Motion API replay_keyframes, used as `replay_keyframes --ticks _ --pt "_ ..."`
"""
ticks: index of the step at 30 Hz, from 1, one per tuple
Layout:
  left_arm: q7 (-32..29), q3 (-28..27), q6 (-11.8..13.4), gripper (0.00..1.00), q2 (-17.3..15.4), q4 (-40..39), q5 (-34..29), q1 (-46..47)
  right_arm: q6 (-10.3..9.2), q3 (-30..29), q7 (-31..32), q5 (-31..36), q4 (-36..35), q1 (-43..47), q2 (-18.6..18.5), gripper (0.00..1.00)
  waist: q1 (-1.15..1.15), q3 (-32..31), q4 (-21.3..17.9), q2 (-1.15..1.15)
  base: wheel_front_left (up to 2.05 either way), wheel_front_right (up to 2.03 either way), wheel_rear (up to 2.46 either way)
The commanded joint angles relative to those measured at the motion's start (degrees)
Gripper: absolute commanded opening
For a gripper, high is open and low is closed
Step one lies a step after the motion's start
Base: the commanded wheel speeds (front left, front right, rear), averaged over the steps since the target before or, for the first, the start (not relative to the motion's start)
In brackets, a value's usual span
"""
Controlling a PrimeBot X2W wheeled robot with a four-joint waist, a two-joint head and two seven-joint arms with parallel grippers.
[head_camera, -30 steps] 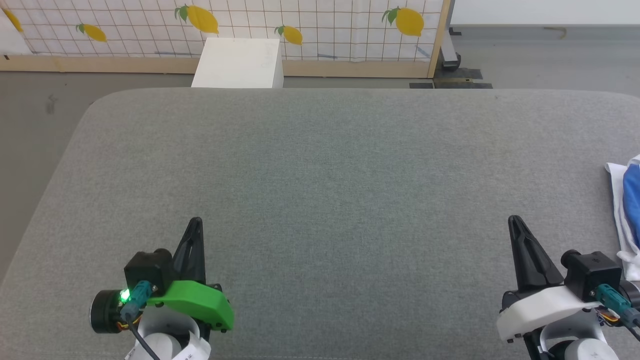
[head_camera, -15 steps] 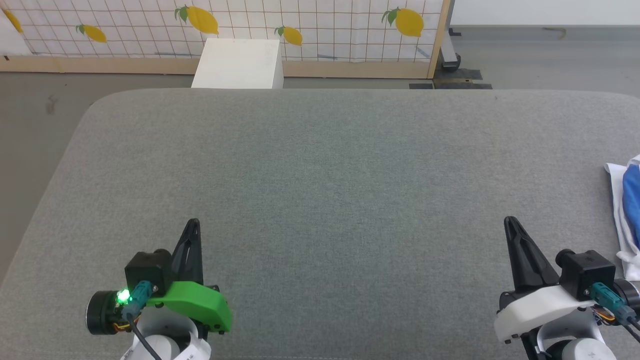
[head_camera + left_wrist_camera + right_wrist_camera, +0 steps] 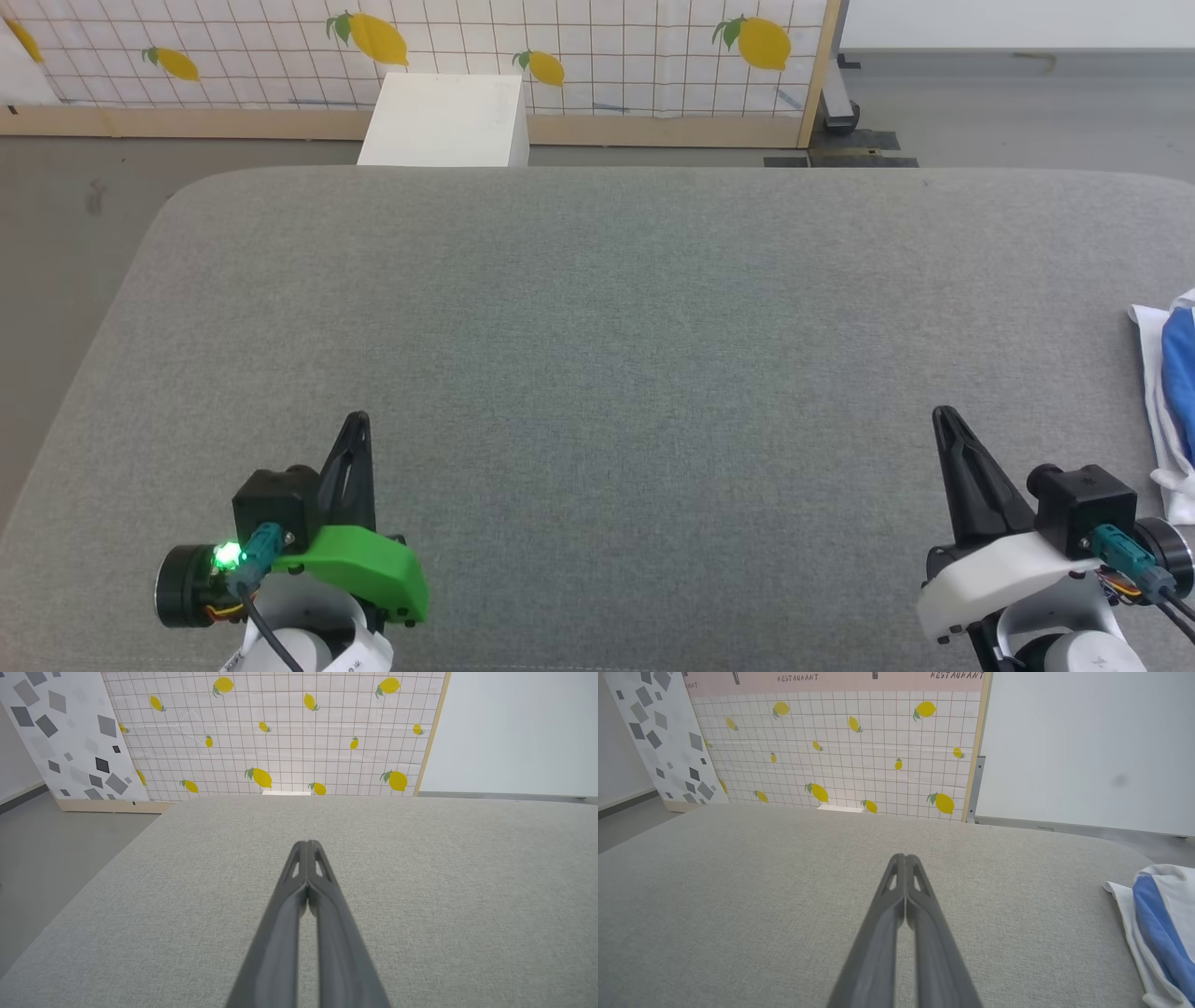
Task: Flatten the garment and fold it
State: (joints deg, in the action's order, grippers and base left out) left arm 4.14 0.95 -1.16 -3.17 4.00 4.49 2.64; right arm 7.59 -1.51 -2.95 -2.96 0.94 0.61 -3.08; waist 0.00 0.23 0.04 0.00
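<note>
The garment (image 3: 1169, 392), white with a blue band, lies bunched at the far right edge of the grey padded surface (image 3: 616, 355); the frame edge cuts most of it off. In the right wrist view the garment (image 3: 1157, 924) sits low on the right. My right gripper (image 3: 941, 416) is shut and empty, a short way left of the garment and not touching it; its tips (image 3: 905, 859) are pressed together. My left gripper (image 3: 357, 422) is shut and empty near the front left, its tips (image 3: 307, 845) closed over bare fabric.
A white box (image 3: 446, 117) stands on the floor beyond the surface's far edge, in front of a lemon-patterned grid panel (image 3: 597, 47). Grey floor lies to the left of the surface (image 3: 56, 252). The surface's rounded far-left corner (image 3: 187, 191) drops off there.
Both grippers have drawn back slightly toward the front edge, the right one also drifting a little left. Both stay shut. The garment has not moved.
</note>
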Motion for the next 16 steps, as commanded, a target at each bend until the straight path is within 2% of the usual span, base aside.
replay_keyframes --ticks 1,16 --pt "-0.2 -0.1 0.4 0.0 0.2 -0.5 -1.0 -1.1 -0.07 0.2 0.3 0.7 -0.3 -0.4 0.1 0.0 0.0 0.0 0.0 0.0 0.0 0.0 0.0" --pt "-1.9 -0.5 0.7 0.0 0.2 -2.0 -2.5 -1.8 -0.08 0.8 1.5 1.7 -0.6 -0.5 0.2 0.0 0.0 -0.1 0.0 0.0 0.0 0.0 0.0"
